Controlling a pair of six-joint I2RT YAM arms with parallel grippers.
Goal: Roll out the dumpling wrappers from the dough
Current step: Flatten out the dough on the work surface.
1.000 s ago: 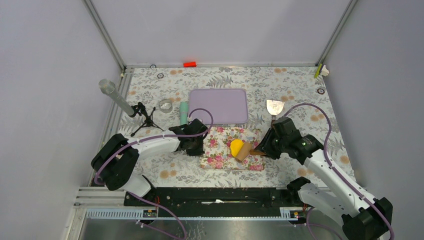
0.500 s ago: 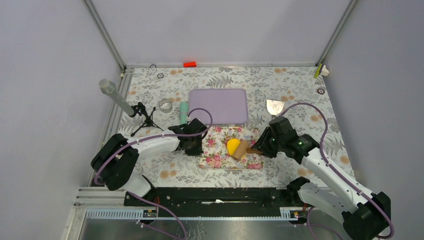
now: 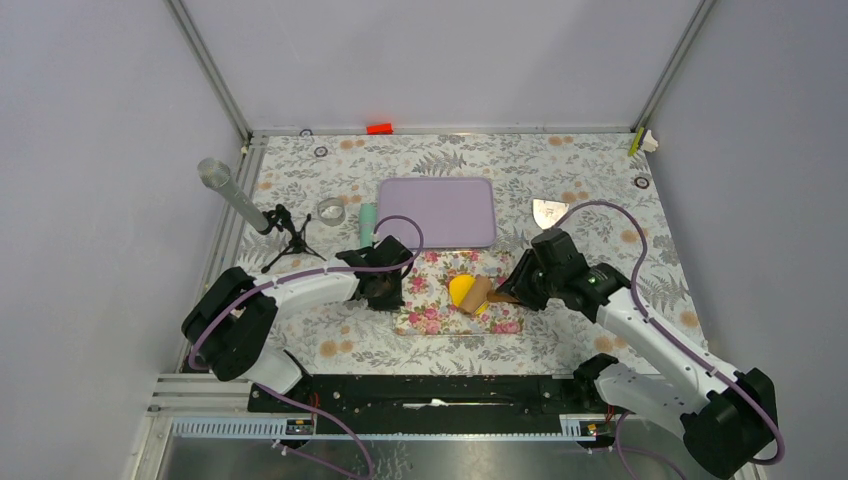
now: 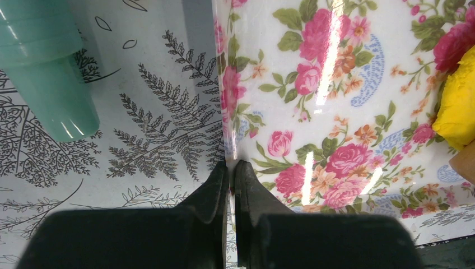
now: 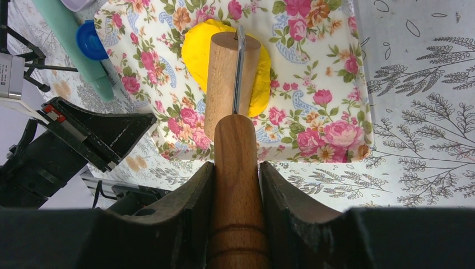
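The dough (image 5: 196, 50), a bright yellow rounded lump, is seen lying near the middle of a floral mat (image 5: 313, 112) spread on the counter (image 3: 600, 190). The pale roller of a wooden rolling pin (image 5: 221, 78) is laid across its top, so that yellow is shown on both sides of it. The pin's darker handle is pinched between the jaws of the right gripper (image 5: 236, 168), one finger set against each side. At the mat's left edge the left gripper (image 4: 231, 165) is held low, its jaws pressed together right on the edge line; whether the mat is nipped between them cannot be told. Just beyond that edge a teal tube-shaped container (image 4: 47, 84) is laid on its side, and its contents cannot be seen. Beyond the mat a lilac tray (image 3: 437, 210) is placed flat, and to its left a small clear round container (image 3: 331, 210) is stood; what it holds cannot be made out. A metal scraper (image 3: 549, 212) is laid to the tray's right.
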